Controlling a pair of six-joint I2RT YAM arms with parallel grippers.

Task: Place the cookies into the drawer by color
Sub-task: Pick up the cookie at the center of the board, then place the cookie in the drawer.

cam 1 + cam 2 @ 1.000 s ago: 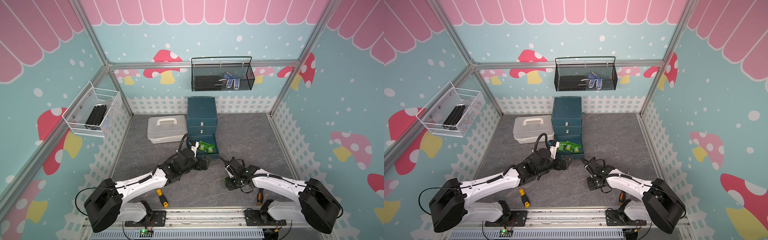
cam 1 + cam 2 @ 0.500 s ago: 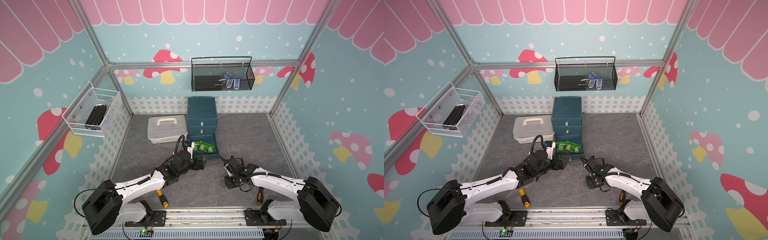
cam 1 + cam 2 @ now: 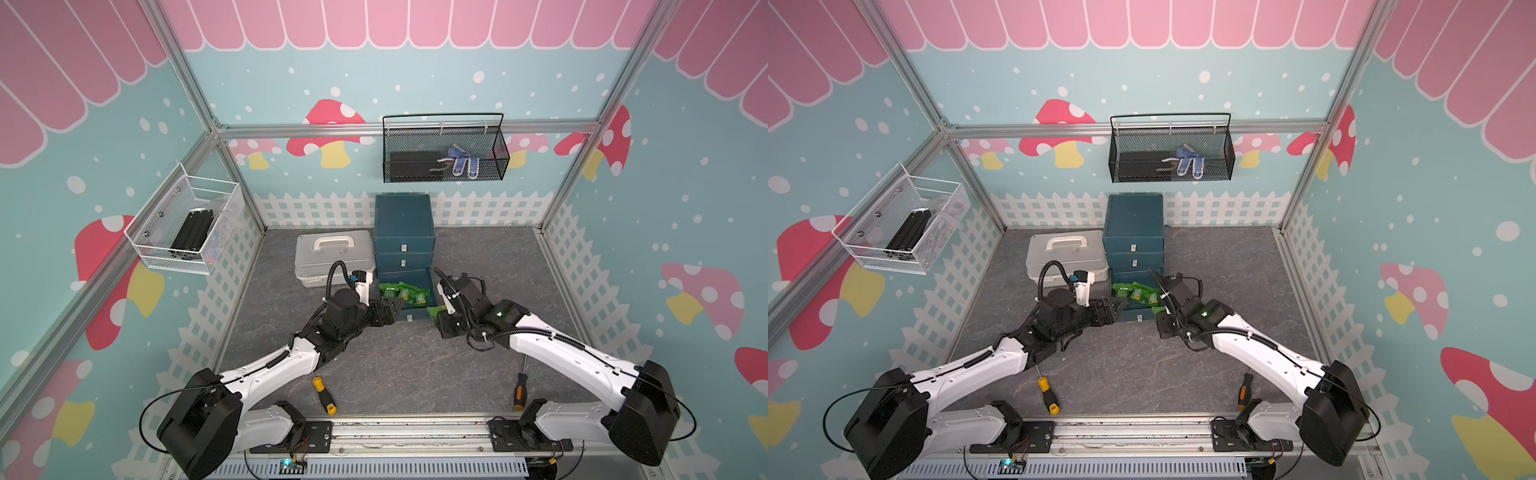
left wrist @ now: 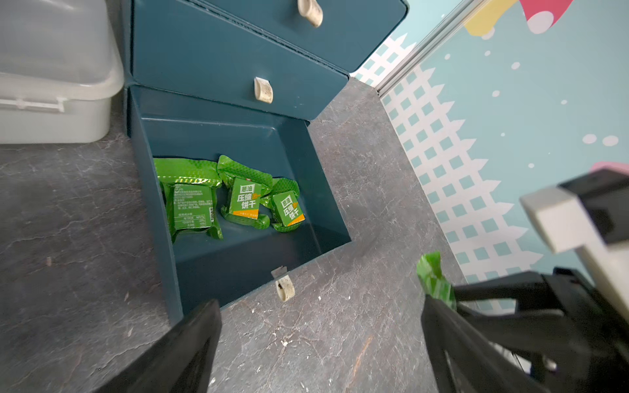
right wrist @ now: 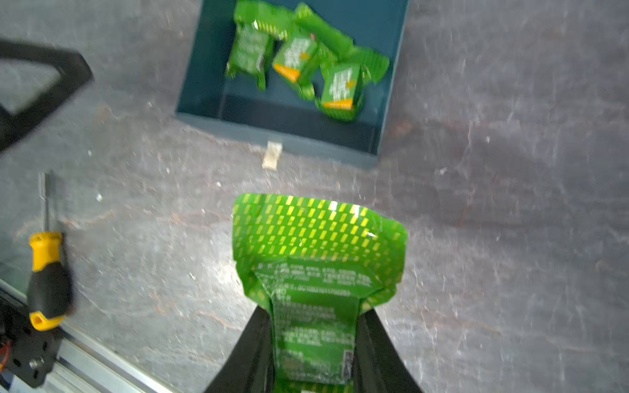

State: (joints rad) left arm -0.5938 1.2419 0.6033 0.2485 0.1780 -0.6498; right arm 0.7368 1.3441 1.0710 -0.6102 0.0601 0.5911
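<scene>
Two black fingers (image 5: 253, 343) of the right gripper (image 5: 316, 311) are pressed tight on a green cookie (image 5: 316, 251). They pinch its lower end, so the shiny crimped top sticks out past the tips. The packet hangs above the grey floor (image 5: 493, 221), just in front of the drawer (image 3: 404, 224) (the blue cabinet with three stacked boxes). It is near one front corner of the bottom box (image 4: 238, 143), which is pulled out. Three more green cookies (image 4: 245, 200) lie in a row inside that box, with bare room left by the front wall. The two boxes above it are shut. The left gripper (image 4: 320, 316) hovers close by at the other front corner, its jaws spread wide with nothing in them. Further out, a grey case (image 3: 332, 253) sits beside the cabinet, and a yellow screwdriver (image 5: 47, 282) lies on the floor. No orange or black cookies show anywhere, so I think this green one may be the last to go in. The step in hand looks like carrying it over to its green friends. Next, the right gripper needs to lift the packet over the low front wall and stop above the bare spot. Only then should it let go. It should move gently, since the left gripper is so near and the foil looks slippery.
</scene>
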